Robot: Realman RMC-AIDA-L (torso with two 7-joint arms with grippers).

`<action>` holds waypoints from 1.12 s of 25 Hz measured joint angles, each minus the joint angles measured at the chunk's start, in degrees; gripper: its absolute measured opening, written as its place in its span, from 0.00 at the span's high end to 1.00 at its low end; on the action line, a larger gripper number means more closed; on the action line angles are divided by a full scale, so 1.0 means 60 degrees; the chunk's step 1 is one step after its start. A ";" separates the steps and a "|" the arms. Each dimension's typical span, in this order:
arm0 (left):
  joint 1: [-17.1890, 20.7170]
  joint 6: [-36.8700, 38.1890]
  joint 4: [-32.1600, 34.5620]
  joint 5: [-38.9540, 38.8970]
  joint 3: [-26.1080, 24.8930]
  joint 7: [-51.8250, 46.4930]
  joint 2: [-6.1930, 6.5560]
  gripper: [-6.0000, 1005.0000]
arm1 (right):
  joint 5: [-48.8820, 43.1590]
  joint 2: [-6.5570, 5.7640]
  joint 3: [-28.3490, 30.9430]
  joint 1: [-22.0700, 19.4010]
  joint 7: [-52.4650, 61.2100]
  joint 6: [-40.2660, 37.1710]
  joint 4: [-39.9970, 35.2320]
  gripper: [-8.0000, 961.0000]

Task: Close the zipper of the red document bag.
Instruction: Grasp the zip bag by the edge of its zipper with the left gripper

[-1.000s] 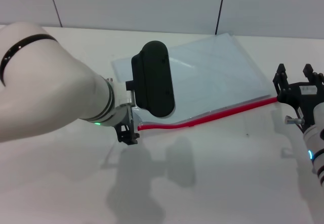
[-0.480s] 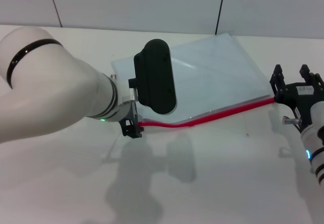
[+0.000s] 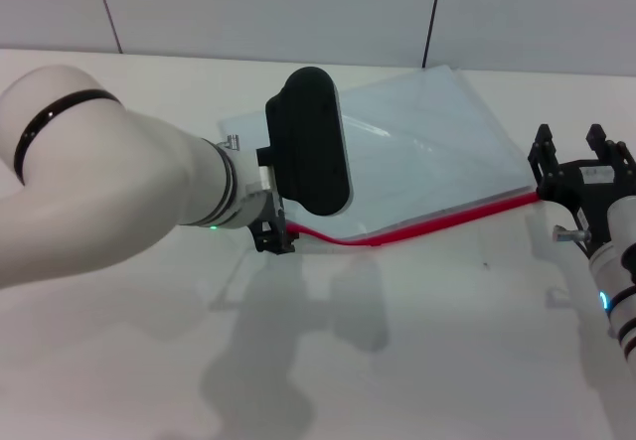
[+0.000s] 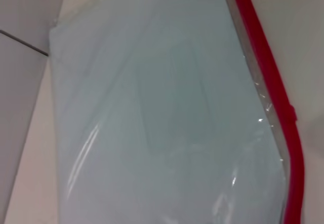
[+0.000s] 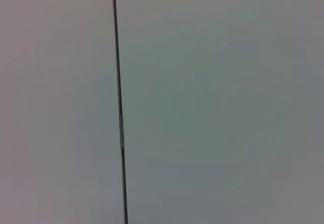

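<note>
The red document bag (image 3: 427, 142) lies flat on the white table, a translucent pale blue-grey pouch. Its zipper (image 3: 437, 221), a thin red strip, runs along the near long edge and bows slightly near its left end. My left gripper (image 3: 276, 241) sits at that left end, its small dark fingers closed on the strip. The left wrist view shows the bag (image 4: 152, 107) and the zipper (image 4: 268, 67) close up, without my fingers. At the zipper's right end my right gripper (image 3: 571, 152) stands open, fingers pointing away from me, with nothing between them.
The black housing on my left wrist (image 3: 308, 142) hides part of the bag's left half. The white table (image 3: 417, 341) stretches toward me. A grey wall with dark seams (image 3: 432, 13) stands behind; the right wrist view shows only the wall seam (image 5: 119, 107).
My left gripper has slid rightward and slightly away along the zipper line, and the strip's visible left end has moved with it. The right gripper has shifted a little leftward.
</note>
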 joint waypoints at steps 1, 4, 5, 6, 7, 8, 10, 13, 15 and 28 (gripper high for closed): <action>0.0000 -0.0108 -0.0084 0.0000 0.0000 0.0000 0.0000 0.24 | 0.0000 0.0001 0.0000 0.0000 0.0000 0.0000 -0.0002 0.37; -0.0009 -0.0289 -0.0255 0.0000 0.0000 -0.0001 0.0000 0.24 | 0.0000 0.0000 0.0000 0.0012 0.0000 0.0000 -0.0020 0.37; -0.0013 -0.0323 -0.0300 0.0000 0.0000 -0.0001 0.0000 0.24 | 0.0000 0.0000 0.0000 0.0019 0.0000 0.0000 -0.0026 0.37; -0.0023 -0.0331 -0.0330 -0.0002 -0.0001 -0.0001 0.0000 0.25 | 0.0000 0.0000 0.0000 0.0025 0.0000 0.0001 -0.0034 0.37; -0.0054 -0.0353 -0.0412 -0.0008 -0.0003 -0.0001 0.0000 0.26 | 0.0000 0.0000 0.0000 0.0028 0.0000 0.0000 -0.0038 0.37; -0.0054 -0.0353 -0.0412 -0.0008 -0.0003 -0.0001 0.0000 0.27 | 0.0000 0.0000 0.0000 0.0030 0.0000 0.0000 -0.0039 0.37; -0.0098 -0.0455 -0.0546 -0.0022 -0.0005 -0.0001 0.0000 0.29 | 0.0000 0.0001 0.0000 0.0030 0.0000 0.0000 -0.0040 0.37; -0.0120 -0.0579 -0.0656 -0.0033 -0.0006 -0.0001 0.0000 0.36 | 0.0000 0.0000 0.0000 0.0033 0.0000 0.0000 -0.0044 0.37; -0.0128 -0.0635 -0.0675 -0.0043 -0.0006 -0.0001 -0.0002 0.41 | 0.0000 0.0000 0.0000 0.0041 0.0000 0.0001 -0.0045 0.37; -0.0246 -0.1407 -0.1316 -0.0129 0.0134 -0.0006 -0.0015 0.63 | 0.0000 0.0000 0.0000 0.0058 0.0000 -0.0088 -0.0045 0.37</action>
